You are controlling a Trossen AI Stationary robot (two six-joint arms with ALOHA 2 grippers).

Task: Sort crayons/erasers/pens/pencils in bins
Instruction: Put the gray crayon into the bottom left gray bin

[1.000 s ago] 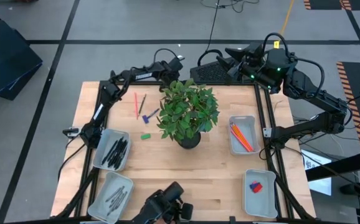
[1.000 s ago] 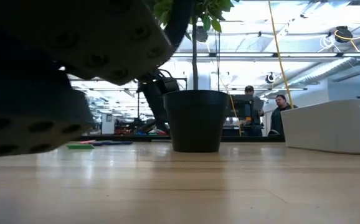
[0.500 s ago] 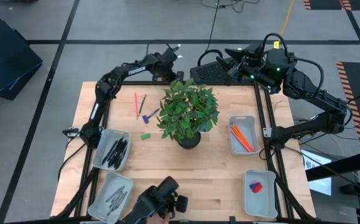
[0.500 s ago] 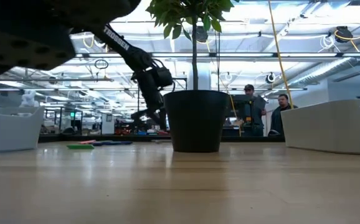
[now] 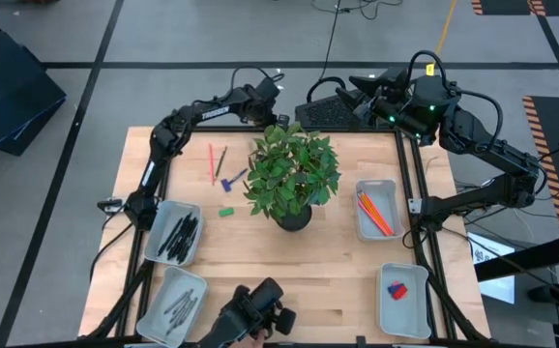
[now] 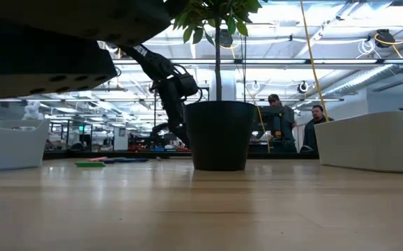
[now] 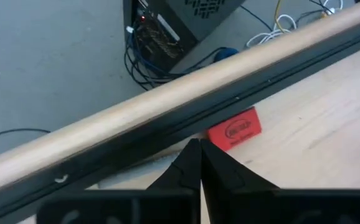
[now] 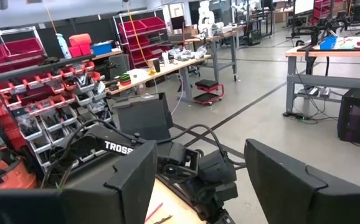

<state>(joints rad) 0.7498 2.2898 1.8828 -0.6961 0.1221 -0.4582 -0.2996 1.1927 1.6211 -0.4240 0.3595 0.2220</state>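
**Reaching over the far edge of the table toward a red eraser**

Hanging above the back edge of the table [image 5: 260, 251], behind the potted plant [image 5: 292, 174], the left gripper [image 7: 198, 163] has its two dark fingers pressed together to a point, holding nothing; just beyond the tips, nearly touching them, lies a red eraser [image 7: 234, 129]: a small flat oblong block with a printed mark on its face, resting on the wood beside the dark rail and pale bar along the table's edge; in the high view that eraser is hidden by the arm and leaves.

Further loose things lie on the wood left of the plant: a thin red pencil [image 5: 211, 162], a short dark stick [image 5: 220, 161] just beside it, a purple-blue eraser [image 5: 229, 181] and a green eraser [image 5: 225, 212] nearer the middle; all are well apart from the left gripper.

Four pale bins stand at the table's sides; the upper left bin [image 5: 156, 232] holds black pens [image 5: 179, 237]; the lower left bin [image 5: 154, 307] holds grey sticks; the upper right bin [image 5: 390, 191] holds orange pencils [image 5: 373, 214]; the lower right bin [image 5: 413, 307] holds a red and a blue eraser [image 5: 396, 288].

The right gripper [image 8: 198, 180] waits high above the far edge of the table, its wide fingers spread apart and empty.
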